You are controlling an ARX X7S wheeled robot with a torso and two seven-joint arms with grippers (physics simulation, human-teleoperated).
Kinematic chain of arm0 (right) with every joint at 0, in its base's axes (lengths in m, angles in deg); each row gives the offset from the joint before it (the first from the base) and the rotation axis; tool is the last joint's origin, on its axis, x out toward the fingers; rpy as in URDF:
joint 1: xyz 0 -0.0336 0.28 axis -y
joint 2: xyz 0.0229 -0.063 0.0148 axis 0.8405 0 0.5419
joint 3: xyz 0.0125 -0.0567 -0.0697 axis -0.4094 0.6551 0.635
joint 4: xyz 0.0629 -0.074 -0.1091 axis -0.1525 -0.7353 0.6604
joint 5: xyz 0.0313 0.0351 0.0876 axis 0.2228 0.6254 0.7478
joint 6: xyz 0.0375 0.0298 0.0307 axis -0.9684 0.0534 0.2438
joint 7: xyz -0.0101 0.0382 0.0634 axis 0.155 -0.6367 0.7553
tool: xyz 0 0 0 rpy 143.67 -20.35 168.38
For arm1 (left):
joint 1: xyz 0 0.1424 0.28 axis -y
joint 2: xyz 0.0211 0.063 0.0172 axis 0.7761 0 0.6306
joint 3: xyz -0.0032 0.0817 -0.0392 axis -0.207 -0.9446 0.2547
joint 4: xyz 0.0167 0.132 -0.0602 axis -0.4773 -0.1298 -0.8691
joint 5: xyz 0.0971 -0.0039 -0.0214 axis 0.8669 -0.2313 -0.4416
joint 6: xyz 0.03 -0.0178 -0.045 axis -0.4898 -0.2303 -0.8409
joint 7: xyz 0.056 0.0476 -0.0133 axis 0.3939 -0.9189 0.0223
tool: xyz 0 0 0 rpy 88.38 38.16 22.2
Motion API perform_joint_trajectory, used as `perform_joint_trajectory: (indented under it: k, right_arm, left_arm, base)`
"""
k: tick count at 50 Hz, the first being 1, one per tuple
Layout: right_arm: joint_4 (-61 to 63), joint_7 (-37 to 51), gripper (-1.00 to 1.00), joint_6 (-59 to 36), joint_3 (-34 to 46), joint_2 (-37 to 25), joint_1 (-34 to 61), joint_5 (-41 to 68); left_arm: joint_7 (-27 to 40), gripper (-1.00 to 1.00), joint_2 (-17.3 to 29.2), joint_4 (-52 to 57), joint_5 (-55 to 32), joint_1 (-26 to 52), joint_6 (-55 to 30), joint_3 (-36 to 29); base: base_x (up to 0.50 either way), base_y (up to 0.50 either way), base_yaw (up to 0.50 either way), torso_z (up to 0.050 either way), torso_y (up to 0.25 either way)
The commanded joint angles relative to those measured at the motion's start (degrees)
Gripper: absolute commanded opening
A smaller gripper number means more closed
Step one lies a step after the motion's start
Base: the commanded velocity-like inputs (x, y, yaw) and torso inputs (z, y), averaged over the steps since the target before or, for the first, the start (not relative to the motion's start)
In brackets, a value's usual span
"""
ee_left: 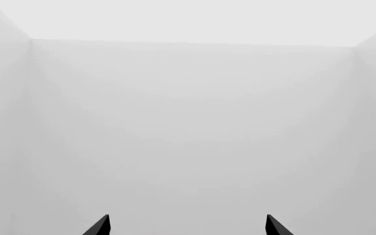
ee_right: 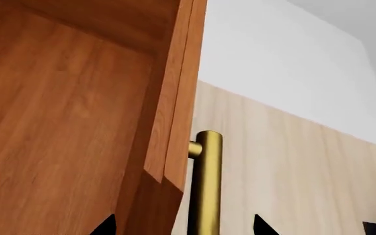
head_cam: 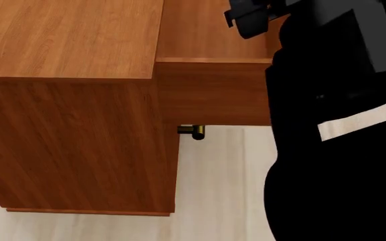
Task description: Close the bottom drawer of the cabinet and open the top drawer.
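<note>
Top drawer (head_cam: 213, 90) seen pulled out from the cabinet (head_cam: 72, 125), its brass handle (ee_right: 205, 186) framed between the spread fingertips of the right gripper (ee_right: 184, 226), left gripper (ee_left: 186, 226) released before blank white walls (ee_left: 188, 127), bottom drawer seen shut.

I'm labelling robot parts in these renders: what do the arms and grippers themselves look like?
The right arm is a bulky, matte black, blocky body with one pale band across it. Both wrist views show only two black, pointed fingertips each: the left gripper and the right gripper. No cables show.
</note>
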Motion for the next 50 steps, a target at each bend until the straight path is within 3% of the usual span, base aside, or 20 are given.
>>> perform_joint_trajectory:
  k: [1,26,50]
  right_arm:
    - [-0.65,-2.98,1.00,-2.01,-8.72,-0.17,-0.27,-16.00]
    - [-0.64,-3.08,1.00,-3.32,-13.38,-3.29,0.94,-21.59]
    - [-0.64,-4.85,1.00,-5.03,-7.62,-4.81,1.49,-22.15]
  left_arm:
    - [0.28,1.00,0.22,0.18,-0.19,-0.25,0.12,0.19]
    - [0.06,1.00,-0.17,-0.36,-0.21,1.56,-0.19,-0.93]
    - [-0.31,1.00,-0.09,-0.60,0.14,1.13,0.61,-0.99]
  base:
    - [0.00,0.00,0.00,0.000,0.000]
    - [0.00,0.00,0.00,0.000,0.000]
    - [0.00,0.00,0.00,0.000,0.000]
